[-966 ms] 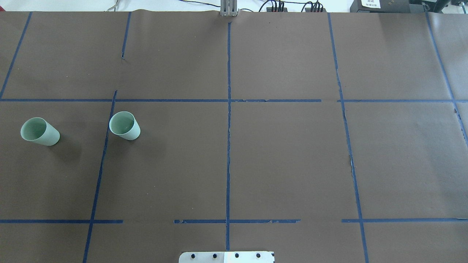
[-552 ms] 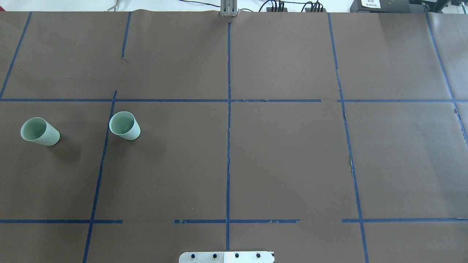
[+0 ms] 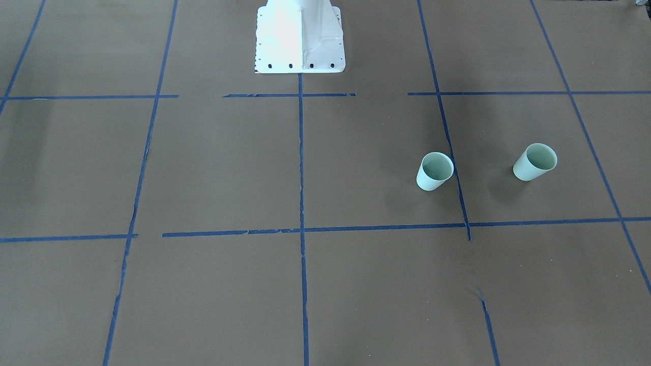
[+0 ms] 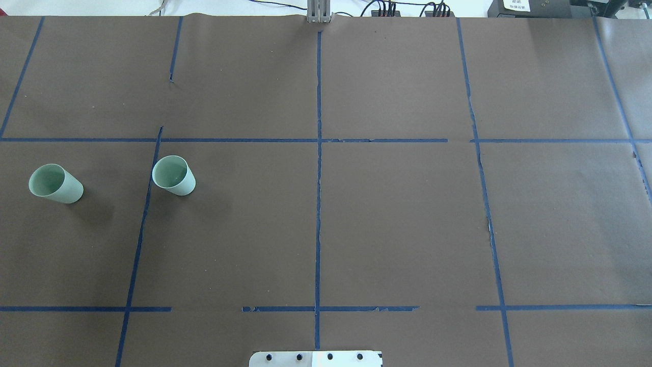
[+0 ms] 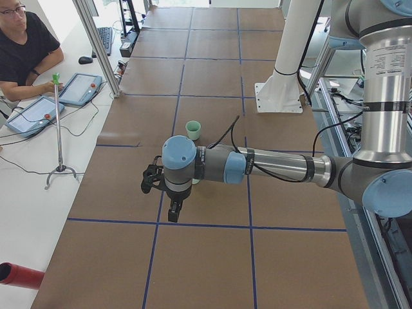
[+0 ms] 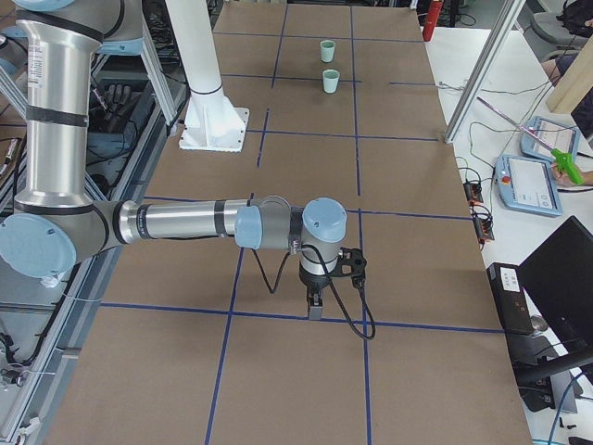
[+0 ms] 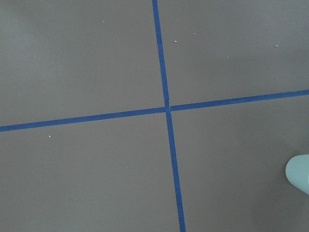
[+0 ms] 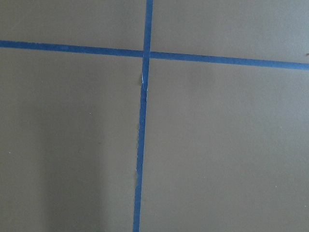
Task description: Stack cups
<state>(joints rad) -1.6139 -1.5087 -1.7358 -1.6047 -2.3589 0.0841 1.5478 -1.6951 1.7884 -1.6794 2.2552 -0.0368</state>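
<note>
Two mint-green cups stand upright and well apart on the brown tabletop (image 4: 407, 219), not yet stacked. The outer cup (image 4: 56, 183) sits at the far left of the overhead frame, and the inner cup (image 4: 173, 176) is to its right, just beside a line of blue tape (image 4: 142, 229). In the front-facing view the pair sits right of centre, with the inner cup (image 3: 435, 172) left of the outer cup (image 3: 535, 162). In the left-end view the left tool (image 5: 172, 217) hangs pointing down, left of frame centre, and the inner cup (image 5: 193, 131) shows just above the arm in the picture. Whether this tool is wide or narrow cannot be told. The left wrist camera catches a sliver of pale cup wall (image 7: 299, 174) at its right edge, near a tape crossing. In the right-end view the right tool (image 6: 316, 311) points down at lower centre. It is well apart from the outer cup (image 6: 327, 48) and the inner cup (image 6: 330, 81) at the top of the frame. Its spread cannot be told either.
</note>
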